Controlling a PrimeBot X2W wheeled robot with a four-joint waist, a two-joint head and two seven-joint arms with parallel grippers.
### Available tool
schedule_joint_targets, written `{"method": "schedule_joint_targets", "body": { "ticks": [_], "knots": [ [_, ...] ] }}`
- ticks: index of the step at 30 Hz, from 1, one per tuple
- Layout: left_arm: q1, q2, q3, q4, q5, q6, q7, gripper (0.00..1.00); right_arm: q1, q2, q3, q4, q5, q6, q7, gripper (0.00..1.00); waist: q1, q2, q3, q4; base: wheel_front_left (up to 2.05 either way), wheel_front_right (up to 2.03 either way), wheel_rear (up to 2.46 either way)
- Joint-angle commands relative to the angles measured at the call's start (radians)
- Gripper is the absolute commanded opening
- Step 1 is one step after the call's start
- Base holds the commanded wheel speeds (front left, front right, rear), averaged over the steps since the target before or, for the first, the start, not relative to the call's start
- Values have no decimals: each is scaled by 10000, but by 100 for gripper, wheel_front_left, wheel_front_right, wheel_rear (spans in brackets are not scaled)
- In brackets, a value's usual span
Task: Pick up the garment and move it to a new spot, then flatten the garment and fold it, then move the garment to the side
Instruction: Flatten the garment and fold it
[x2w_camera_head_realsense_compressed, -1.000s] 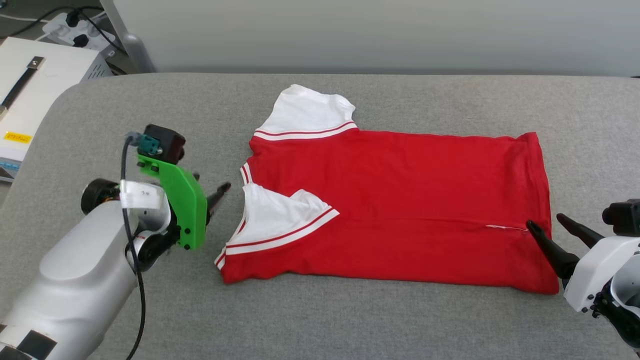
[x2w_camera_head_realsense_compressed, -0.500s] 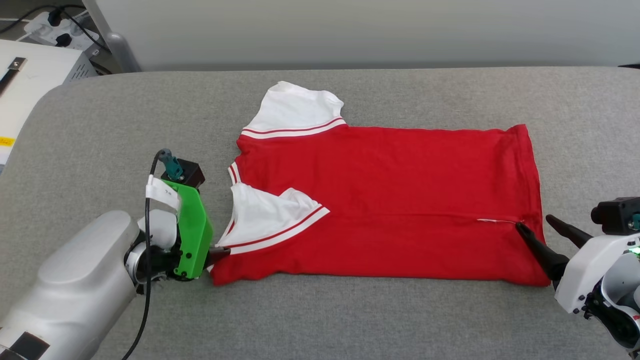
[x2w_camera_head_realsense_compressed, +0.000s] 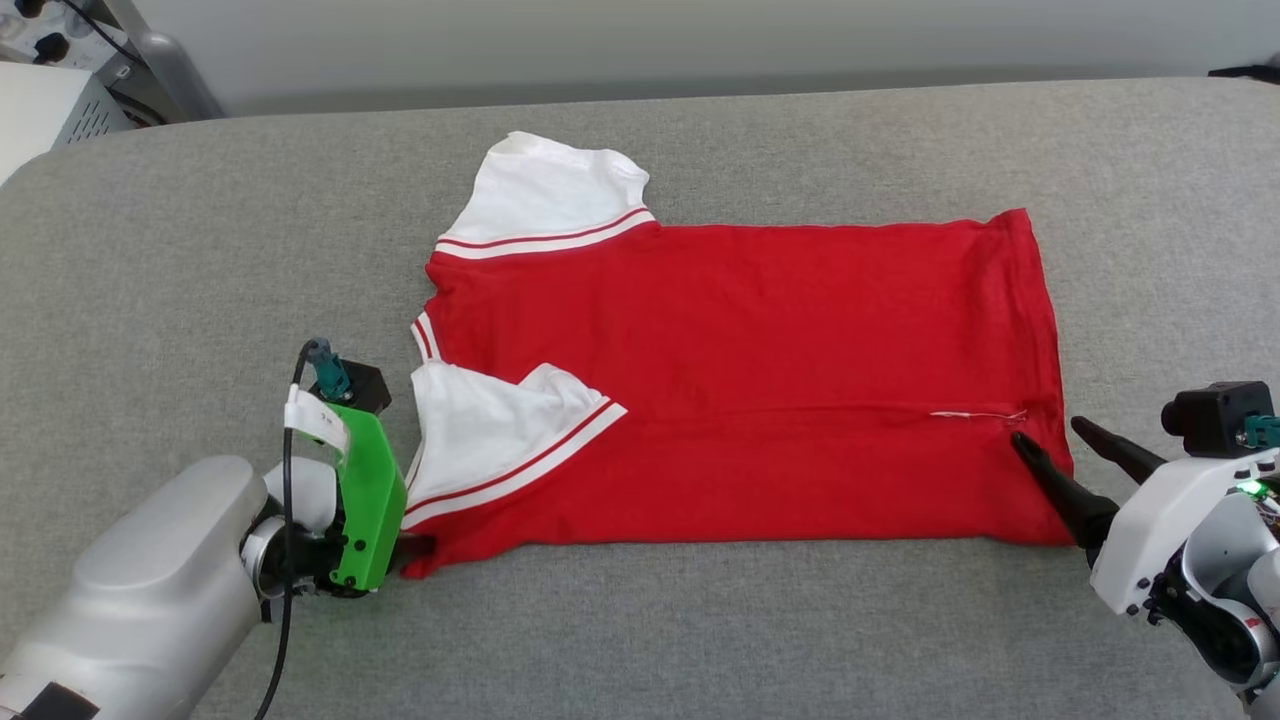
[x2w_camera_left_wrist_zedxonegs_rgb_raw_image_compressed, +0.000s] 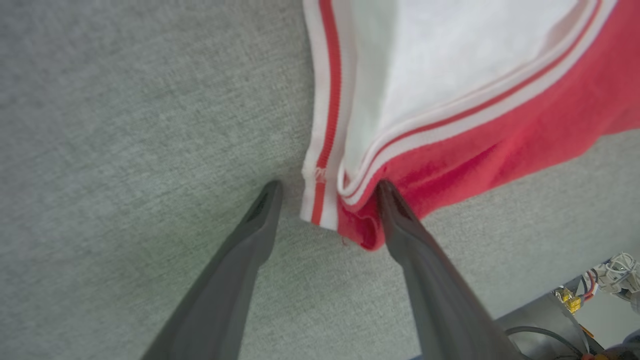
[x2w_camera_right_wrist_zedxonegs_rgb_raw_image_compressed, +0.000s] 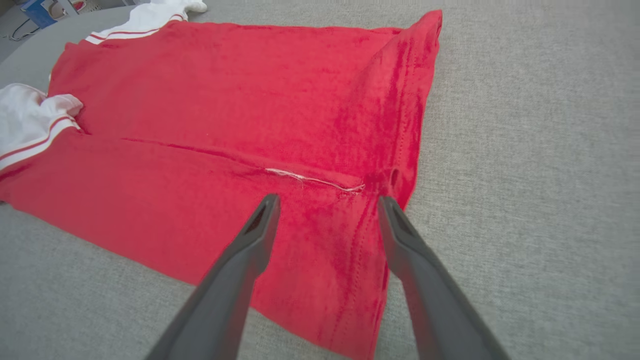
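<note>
Seeing garment (x2w_camera_head_realsense_compressed: 740, 370) lying half-folded on grey padded surface (x2w_camera_head_realsense_compressed: 200, 250), I've got L gripper (x2w_camera_left_wrist_zedxonegs_rgb_raw_image_compressed: 328, 186) jaws spread wide astride its near shoulder corner, R gripper (x2w_camera_right_wrist_zedxonegs_rgb_raw_image_compressed: 327, 200) jaws equally wide over hem end, nothing pinched by either.

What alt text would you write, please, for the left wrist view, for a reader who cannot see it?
The left gripper has its two dark fingers open, with a corner of the garment between them: red fabric, a white sleeve and red-and-white striped trim. The garment lies on a grey cloth surface.
</note>
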Motion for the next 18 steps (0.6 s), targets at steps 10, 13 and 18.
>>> {"method": "schedule_joint_targets", "body": {
  "ticks": [10,13,18],
  "knots": [
    [582,443,114,-1023,-245,-27,-2179,0,-748,-1259,-39,-813,-510,-6,1498,100,0,-1,-631,104,0,0,0],
    [608,724,163,-1470,-126,-27,-2496,0,-863,-1701,68,-1078,-287,-6,2510,100,0,-1,-690,159,0,0,0],
    [667,1020,185,-2238,110,171,-2751,0,-921,-2103,247,-1229,489,-6,4370,100,0,-1,-622,285,0,0,0]
  ]
}}
